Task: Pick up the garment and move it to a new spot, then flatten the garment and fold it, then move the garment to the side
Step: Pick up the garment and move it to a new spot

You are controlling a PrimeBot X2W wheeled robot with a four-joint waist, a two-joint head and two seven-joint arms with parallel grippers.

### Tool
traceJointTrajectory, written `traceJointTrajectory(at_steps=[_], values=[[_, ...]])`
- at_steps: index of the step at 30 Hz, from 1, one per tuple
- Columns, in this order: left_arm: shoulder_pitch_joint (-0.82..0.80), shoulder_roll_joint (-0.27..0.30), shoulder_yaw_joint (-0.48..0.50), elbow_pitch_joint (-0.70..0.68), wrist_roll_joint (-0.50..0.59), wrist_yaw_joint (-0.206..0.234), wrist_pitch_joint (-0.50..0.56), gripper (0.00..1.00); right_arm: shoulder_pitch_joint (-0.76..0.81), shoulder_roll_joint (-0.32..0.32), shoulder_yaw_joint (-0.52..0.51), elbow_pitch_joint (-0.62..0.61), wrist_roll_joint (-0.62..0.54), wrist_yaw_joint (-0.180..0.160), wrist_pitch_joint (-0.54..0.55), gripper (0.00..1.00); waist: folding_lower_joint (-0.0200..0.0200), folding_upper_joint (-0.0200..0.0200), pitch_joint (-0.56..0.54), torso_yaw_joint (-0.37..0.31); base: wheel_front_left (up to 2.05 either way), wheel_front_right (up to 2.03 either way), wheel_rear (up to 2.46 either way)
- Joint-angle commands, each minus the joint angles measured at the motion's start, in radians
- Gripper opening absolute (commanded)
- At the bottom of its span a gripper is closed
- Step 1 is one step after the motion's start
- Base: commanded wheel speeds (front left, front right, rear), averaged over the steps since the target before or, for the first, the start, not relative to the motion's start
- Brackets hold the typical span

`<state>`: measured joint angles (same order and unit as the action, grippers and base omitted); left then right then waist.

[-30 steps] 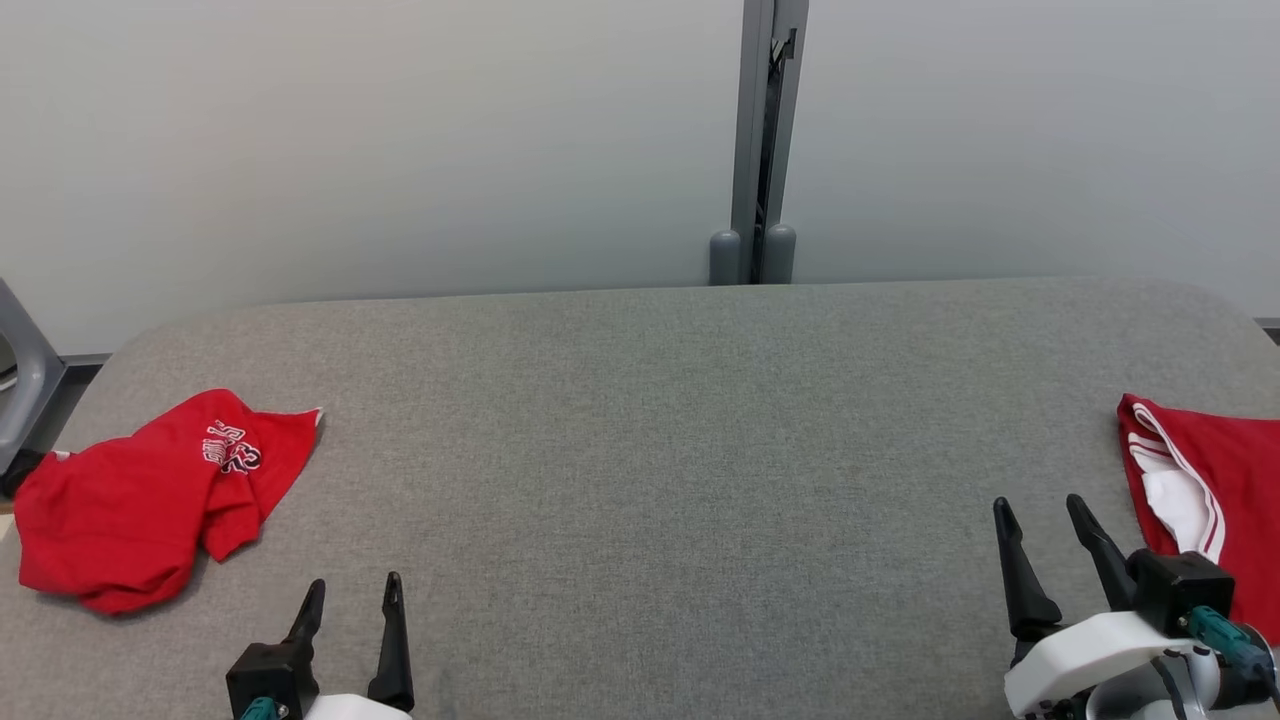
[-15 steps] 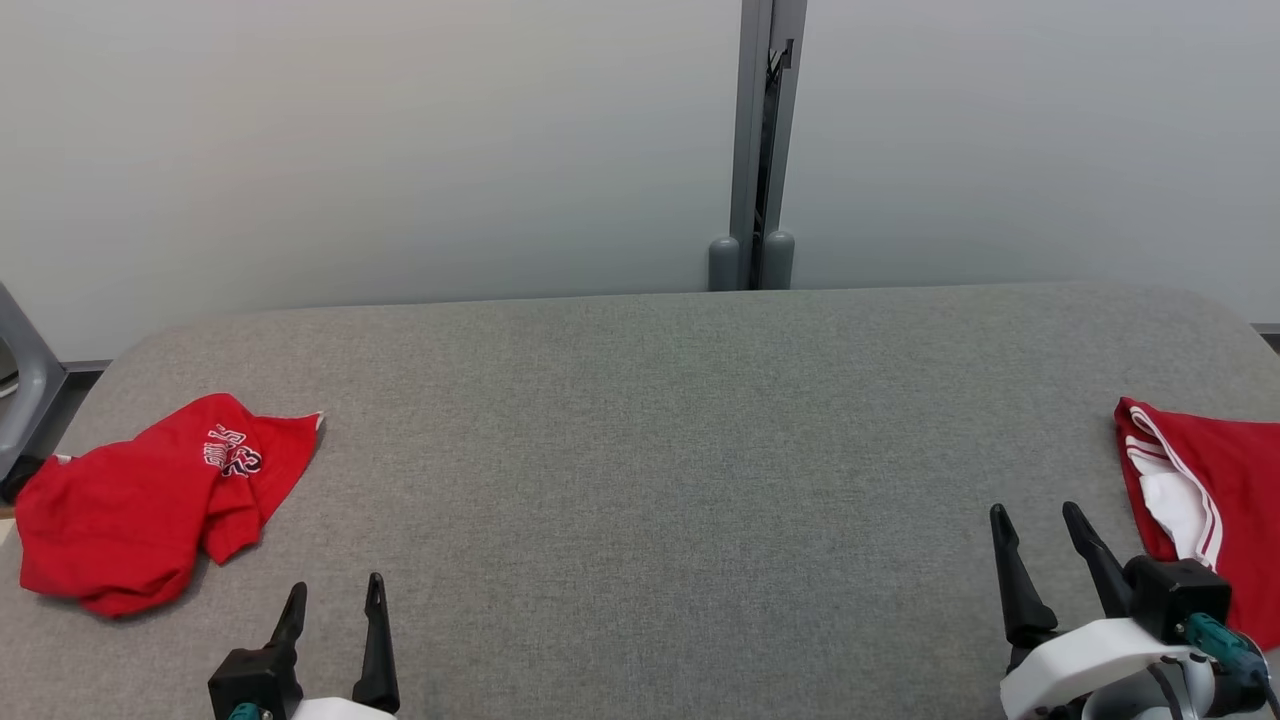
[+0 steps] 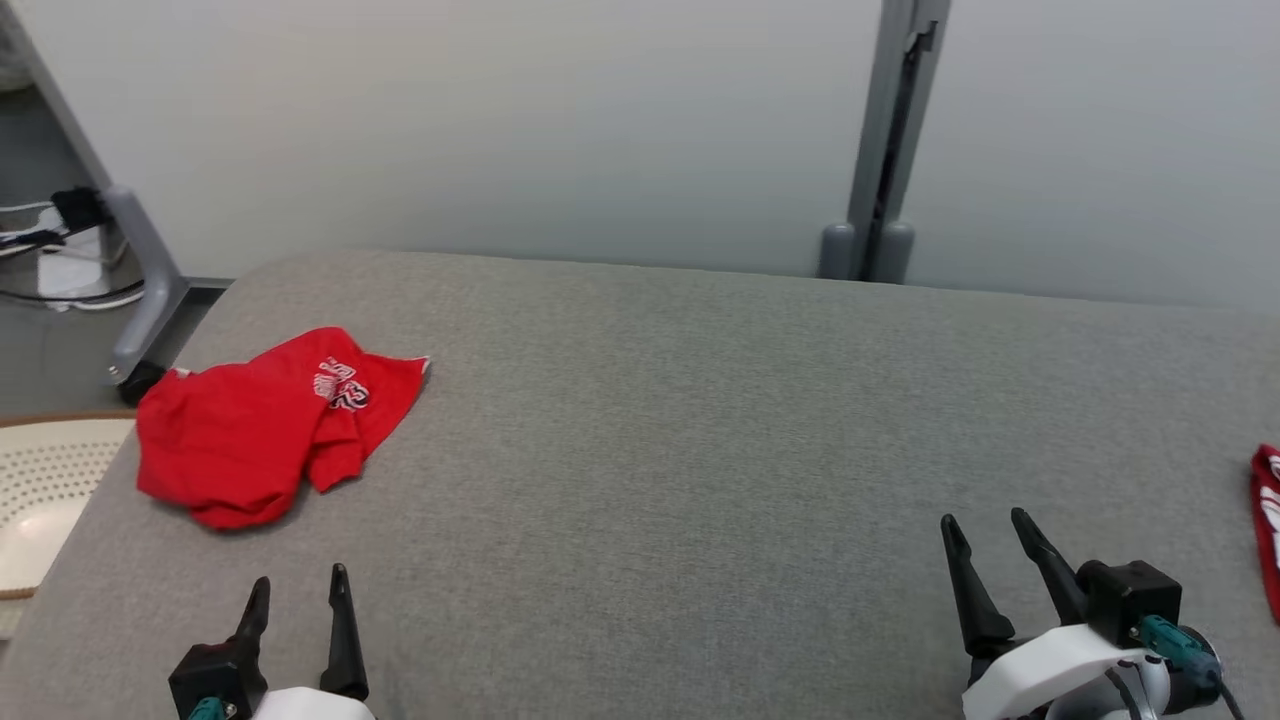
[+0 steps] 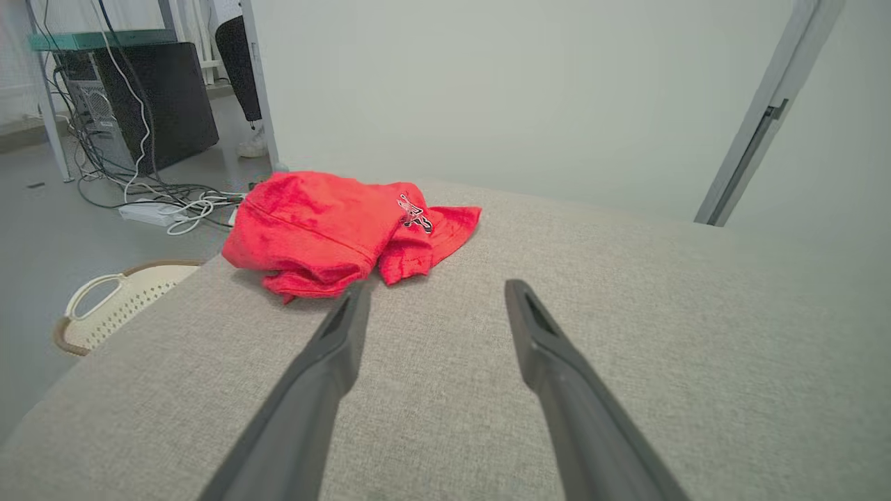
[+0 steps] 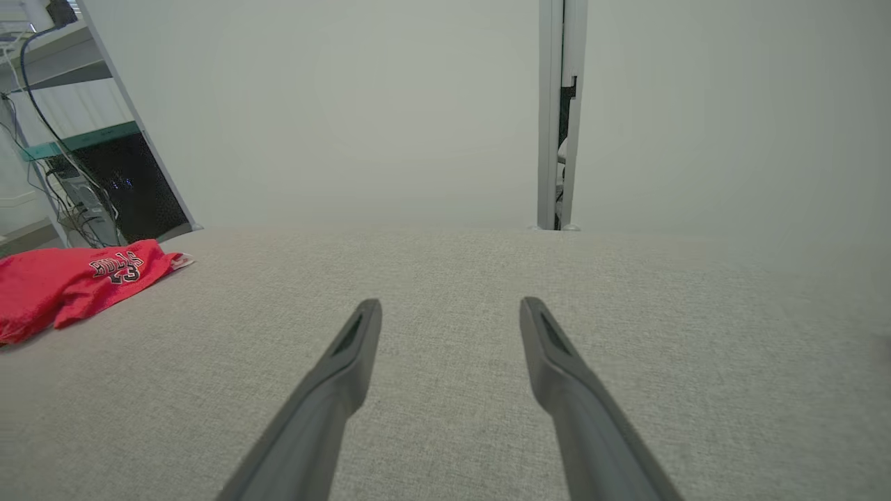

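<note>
A crumpled red garment [image 3: 265, 425] with a small printed logo lies on the left side of the grey padded table [image 3: 700, 420]. It shows in the left wrist view [image 4: 334, 226] just ahead of the fingers and far left in the right wrist view [image 5: 66, 285]. My left gripper [image 3: 298, 590] hovers open and empty at the front left, a short way in front of the garment. The right gripper [image 3: 985, 530] stands open and empty at the front right.
A second red garment with white trim [image 3: 1266, 520] lies at the table's right edge. A cream perforated basket [image 3: 40, 490] sits on the floor left of the table. A grey post [image 3: 885, 150] rises behind the table. Cables and a computer case [image 4: 150, 104] lie beyond the left end.
The head camera has turned left, so the whole picture shifted right and the basket came into sight. Both grippers keep their open pose; the crumpled garment has not moved on the table.
</note>
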<state>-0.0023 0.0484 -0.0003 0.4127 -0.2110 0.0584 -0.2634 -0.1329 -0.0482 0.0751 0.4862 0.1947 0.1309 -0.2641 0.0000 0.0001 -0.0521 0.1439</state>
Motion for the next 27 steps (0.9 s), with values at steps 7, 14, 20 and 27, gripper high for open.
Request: traceJointTrajectory(at_steps=[7, 14, 20, 27], values=[[-0.003, 0.005, 0.063, -0.004, 0.024, -0.017, -0.001, 1.0, -0.008, -0.006, 0.051, -0.007, 0.027, 0.0, 0.0, 1.0, 0.0, -0.0001, 0.025, 0.216, 0.0, 0.0, 0.0], [0.004, 0.005, 0.116, 0.001, 0.042, -0.03, -0.001, 1.0, -0.024, -0.006, 0.093, -0.003, 0.037, 0.0, 0.0, 1.0, 0.0, -0.0001, 0.038, 0.309, 0.0, 0.0, 0.0], [0.006, 0.004, 0.154, 0.026, 0.01, -0.056, -0.001, 1.0, -0.043, -0.007, 0.115, 0.007, 0.015, 0.0, 0.0, 1.0, 0.0, -0.0001, 0.056, 0.334, 0.0, 0.0, 0.0], [-0.049, 0.004, 0.168, 0.08, -0.028, -0.096, -0.001, 1.0, -0.081, -0.007, 0.104, 0.022, -0.033, 0.0, 0.0, 1.0, 0.0, -0.0001, 0.12, 0.27, 0.0, 0.0, 0.0]])
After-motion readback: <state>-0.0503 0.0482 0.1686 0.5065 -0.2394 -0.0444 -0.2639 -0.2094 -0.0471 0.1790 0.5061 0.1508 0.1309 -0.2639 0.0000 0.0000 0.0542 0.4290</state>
